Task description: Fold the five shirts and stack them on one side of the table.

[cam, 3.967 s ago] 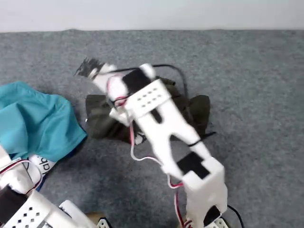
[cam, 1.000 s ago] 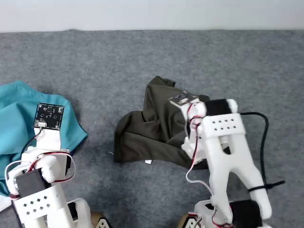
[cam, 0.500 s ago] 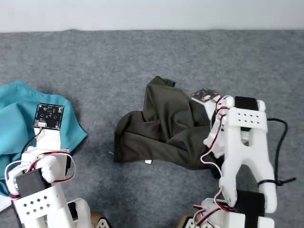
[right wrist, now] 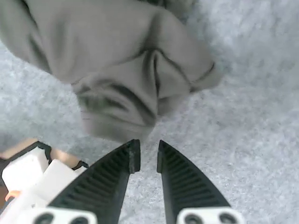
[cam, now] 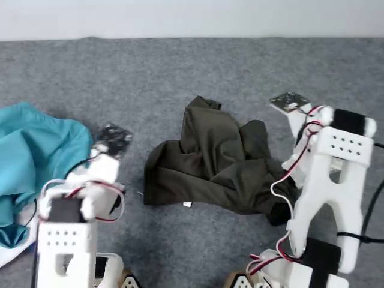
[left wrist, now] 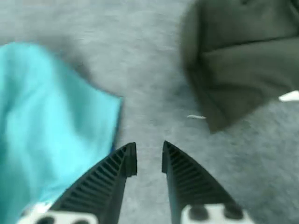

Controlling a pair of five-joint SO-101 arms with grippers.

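The left pincer [left wrist: 148,158] and right pincer [right wrist: 145,156] are each parted by a narrow gap and grip nothing (both hang over the grey table [cam: 180,72]), with the crumpled dark olive shirt [cam: 210,162] between the arms and the teal shirt [cam: 36,156] beside the left arm.

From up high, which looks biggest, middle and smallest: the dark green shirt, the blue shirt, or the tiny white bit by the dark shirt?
1. dark green shirt
2. blue shirt, though it runs off the picture's edge, so these two are hard to rank
3. tiny white bit
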